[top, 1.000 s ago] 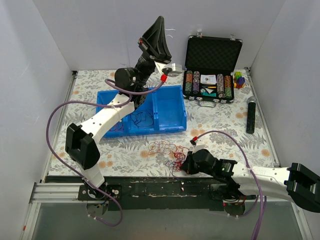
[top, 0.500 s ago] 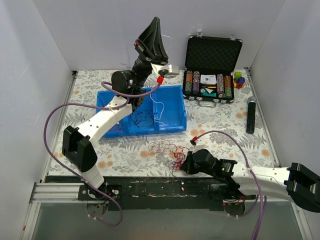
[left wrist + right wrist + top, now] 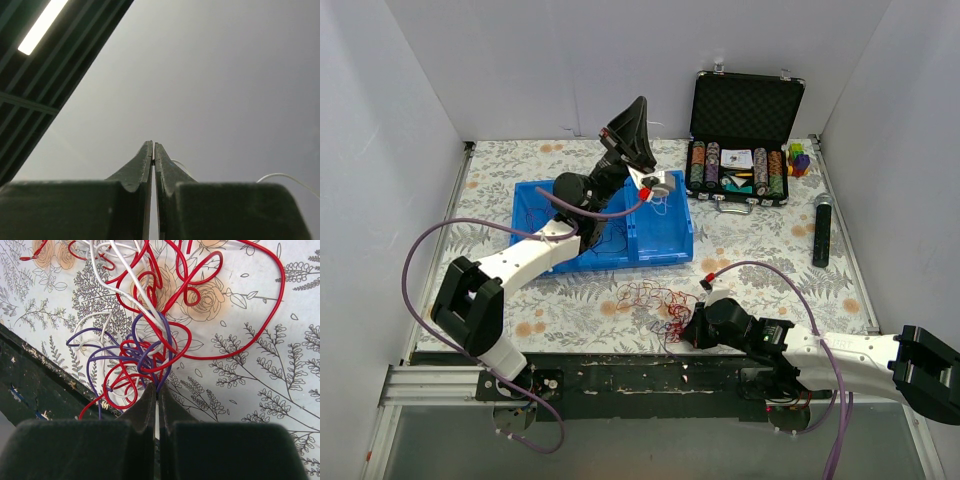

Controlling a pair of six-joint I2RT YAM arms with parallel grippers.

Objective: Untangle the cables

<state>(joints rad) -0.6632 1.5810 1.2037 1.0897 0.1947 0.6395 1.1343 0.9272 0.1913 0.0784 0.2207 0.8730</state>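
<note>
Table (image 3: 770,262), flowered cloth. Blue bin (image 3: 665,250) back-left, some wires inside. Cable tangle (image 3: 655,300) on cloth near front edge. Right gripper (image 3: 156,390) low, jaws pinched together on tangle's near strands. Left gripper (image 3: 152,145) raised above bin, jaws together, seemingly nipping thin white wire (image 3: 285,174).

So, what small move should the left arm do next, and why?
Probably lower the left end effector toward the blue bin and open there. Its jaws are shut, apparently on a thin white cable, raised above the bin, where loose cables already lie; the right end effector grips the tangle.
</note>
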